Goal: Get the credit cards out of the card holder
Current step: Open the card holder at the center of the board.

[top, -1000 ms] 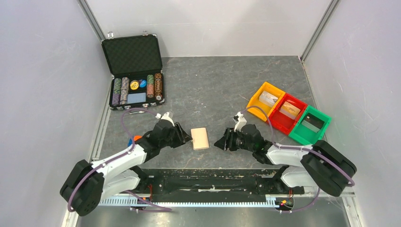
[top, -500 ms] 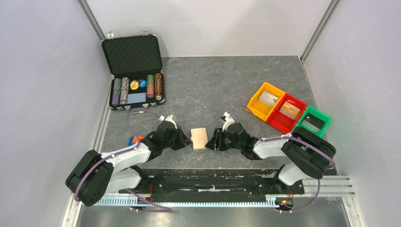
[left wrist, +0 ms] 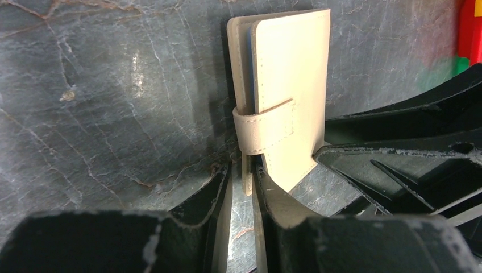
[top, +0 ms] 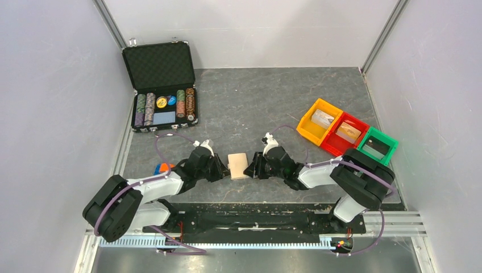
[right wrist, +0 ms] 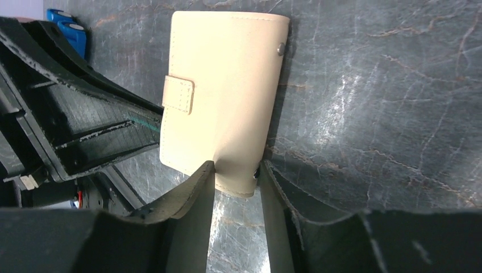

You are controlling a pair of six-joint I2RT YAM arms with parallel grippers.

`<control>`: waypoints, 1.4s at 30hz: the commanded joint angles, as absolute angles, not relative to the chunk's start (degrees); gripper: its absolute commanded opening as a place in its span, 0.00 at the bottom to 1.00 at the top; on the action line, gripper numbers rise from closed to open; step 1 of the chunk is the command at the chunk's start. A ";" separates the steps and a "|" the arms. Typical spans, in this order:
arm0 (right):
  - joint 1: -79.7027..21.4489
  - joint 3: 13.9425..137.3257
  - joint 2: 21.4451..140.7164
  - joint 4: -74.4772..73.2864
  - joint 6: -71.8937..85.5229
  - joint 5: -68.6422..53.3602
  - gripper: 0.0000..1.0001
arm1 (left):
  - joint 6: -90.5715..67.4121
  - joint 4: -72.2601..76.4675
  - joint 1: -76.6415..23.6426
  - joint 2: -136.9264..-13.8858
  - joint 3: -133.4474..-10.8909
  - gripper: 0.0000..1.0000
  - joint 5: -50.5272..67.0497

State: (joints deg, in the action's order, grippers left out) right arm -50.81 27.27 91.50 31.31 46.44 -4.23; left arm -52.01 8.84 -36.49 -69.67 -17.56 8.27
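The tan card holder sits closed between my two grippers at the table's near middle, its tab strapped over the cover. It lies roughly flat. A sliver of blue lining shows at its edge; the credit cards are hidden inside. My left gripper has narrow jaws round a thin tan flap below the tab, which touches one finger while a slit remains at the other. My right gripper has the holder's near corner between its fingers, still closing on it.
An open black chip case stands at the back left. Orange, red and green bins line the right side. A small blue and orange object lies beside the left arm.
Both grippers have moved inward from either side onto the card holder and narrowed their jaws. The holder has barely shifted and still lies roughly flat.
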 commanded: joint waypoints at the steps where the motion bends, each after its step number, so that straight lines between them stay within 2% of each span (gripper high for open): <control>1: -51.06 27.80 93.86 31.00 48.02 -0.68 0.35 | -51.03 11.94 -36.74 -70.50 -16.66 0.25 9.93; 3: -51.11 26.82 94.08 32.70 48.63 -0.94 0.28 | -51.40 12.04 -36.74 -70.35 -16.52 0.25 10.09; 8: -50.98 24.32 92.63 36.14 48.40 -1.23 0.01 | -52.55 10.09 -36.74 -67.45 -16.84 0.27 9.75; 9: -51.02 23.89 92.03 36.60 47.92 -1.38 0.00 | -52.64 8.82 -36.74 -66.67 -17.20 0.30 9.47; 18: -51.14 22.12 82.57 31.95 41.16 -0.92 0.00 | -49.59 -2.65 -36.74 -60.89 -24.09 0.51 9.11; 26: -53.23 20.66 73.00 26.21 37.77 6.40 0.00 | -47.76 -5.77 -37.50 -64.24 -30.97 0.55 11.60; 34: -56.44 21.63 69.98 22.33 35.41 11.59 0.00 | -46.99 -5.81 -38.67 -68.71 -34.94 0.60 12.15; 42: -56.87 20.43 68.05 23.98 35.33 11.88 0.00 | -47.64 -2.03 -40.58 -75.01 -36.38 0.58 13.41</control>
